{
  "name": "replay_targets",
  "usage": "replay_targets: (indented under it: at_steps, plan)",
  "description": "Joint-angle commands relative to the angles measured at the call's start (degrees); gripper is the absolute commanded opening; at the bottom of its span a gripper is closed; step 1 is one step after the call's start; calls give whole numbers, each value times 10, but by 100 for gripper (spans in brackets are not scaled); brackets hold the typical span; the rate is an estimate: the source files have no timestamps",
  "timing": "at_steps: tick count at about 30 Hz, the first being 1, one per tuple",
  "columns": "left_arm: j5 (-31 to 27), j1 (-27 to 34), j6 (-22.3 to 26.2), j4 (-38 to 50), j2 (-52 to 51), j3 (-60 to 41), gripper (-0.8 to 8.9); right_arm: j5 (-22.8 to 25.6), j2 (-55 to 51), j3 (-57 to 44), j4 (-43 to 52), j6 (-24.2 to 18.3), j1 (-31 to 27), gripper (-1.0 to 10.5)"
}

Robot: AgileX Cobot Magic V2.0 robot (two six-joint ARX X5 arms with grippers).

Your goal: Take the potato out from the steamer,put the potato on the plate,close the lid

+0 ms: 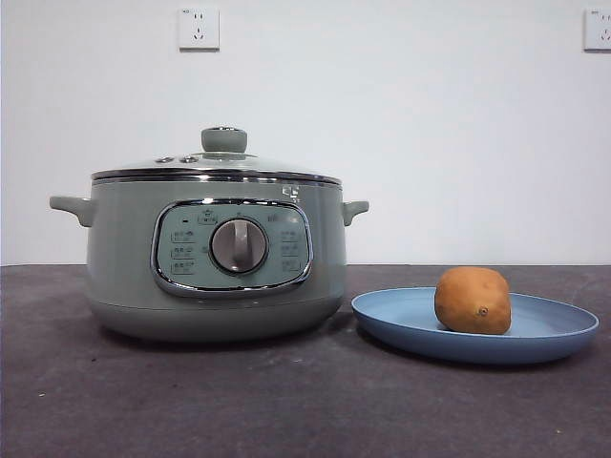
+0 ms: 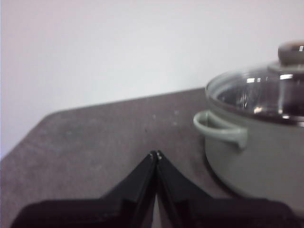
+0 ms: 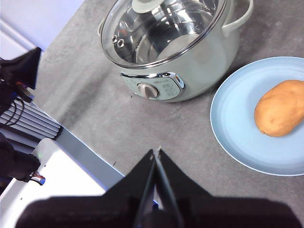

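Note:
The golden-brown potato lies on the light-blue plate, to the right of the steamer. The sage-green steamer stands on the dark table with its glass lid seated on the rim. Through the glass the pot's steel inside shows bare. My left gripper is shut, low over the table beside the steamer's handle. My right gripper is shut, high above the table's front edge, away from pot and plate. Neither gripper shows in the front view.
Two wall sockets sit on the white wall behind. In the right wrist view, a white base and black cables lie past the table's edge. The dark table top runs in front of the pot and plate.

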Motion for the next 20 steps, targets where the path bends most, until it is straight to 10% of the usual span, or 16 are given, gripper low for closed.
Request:
replay_targets:
  at_steps: [1,20]
  plan:
    - [-2,2,-12,-4,-2,-12,-4,2,0,2,1,1,1,-1]
    - [1,2,-12,-84,-1,-18,-4,2,0,2,1,2,1,-1]
